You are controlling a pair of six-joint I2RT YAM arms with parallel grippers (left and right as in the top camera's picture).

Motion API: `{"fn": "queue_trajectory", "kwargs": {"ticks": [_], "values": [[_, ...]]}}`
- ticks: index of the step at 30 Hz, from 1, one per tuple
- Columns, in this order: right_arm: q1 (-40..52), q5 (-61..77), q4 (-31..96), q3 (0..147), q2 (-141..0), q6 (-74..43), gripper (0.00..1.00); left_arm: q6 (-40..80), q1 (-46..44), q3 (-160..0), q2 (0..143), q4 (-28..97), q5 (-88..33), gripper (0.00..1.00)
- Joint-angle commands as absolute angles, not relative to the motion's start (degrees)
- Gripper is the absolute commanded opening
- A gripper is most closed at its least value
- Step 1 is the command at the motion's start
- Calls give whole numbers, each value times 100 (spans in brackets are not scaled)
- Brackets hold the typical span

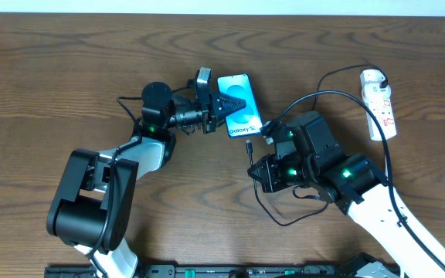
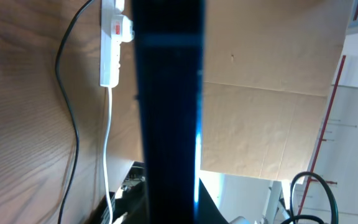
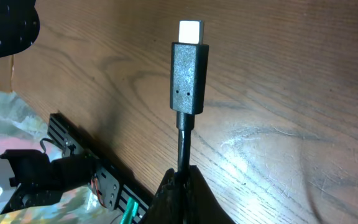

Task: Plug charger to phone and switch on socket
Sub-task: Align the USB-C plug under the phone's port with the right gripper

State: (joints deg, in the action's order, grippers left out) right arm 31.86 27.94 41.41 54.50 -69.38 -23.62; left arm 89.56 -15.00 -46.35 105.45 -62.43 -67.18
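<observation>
Dark brown wooden worktop [image 1: 68,69] carries the white socket [image 1: 379,104] at the far right; left fingers [image 1: 230,101] clench the phone [image 1: 246,123], right fingers [image 3: 166,199] clench the charger [image 3: 188,74] below its plug.

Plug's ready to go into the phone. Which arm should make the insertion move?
Right. The right fingers grip the charger just behind its tip, close to the lower edge of the phone. The left fingers are clamped on the phone and should just hold it.

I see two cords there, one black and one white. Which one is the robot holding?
The thin black charger cable: the right gripper pinches it just below its plug tip. The white cord runs from the power strip, untouched.
</observation>
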Motion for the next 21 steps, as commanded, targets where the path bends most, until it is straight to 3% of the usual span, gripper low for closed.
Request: {"fn": "queue_trajectory", "kwargs": {"ticks": [1,21], "values": [[3236,2908,4093,5419,-6945,-2491,1,8818,-1481,-4790,10468,-6359,-6757,7],[3236,2742,3959,5419,-7015,-2480,1,8545,-1485,-4788,10468,-6359,-7030,7]]}}
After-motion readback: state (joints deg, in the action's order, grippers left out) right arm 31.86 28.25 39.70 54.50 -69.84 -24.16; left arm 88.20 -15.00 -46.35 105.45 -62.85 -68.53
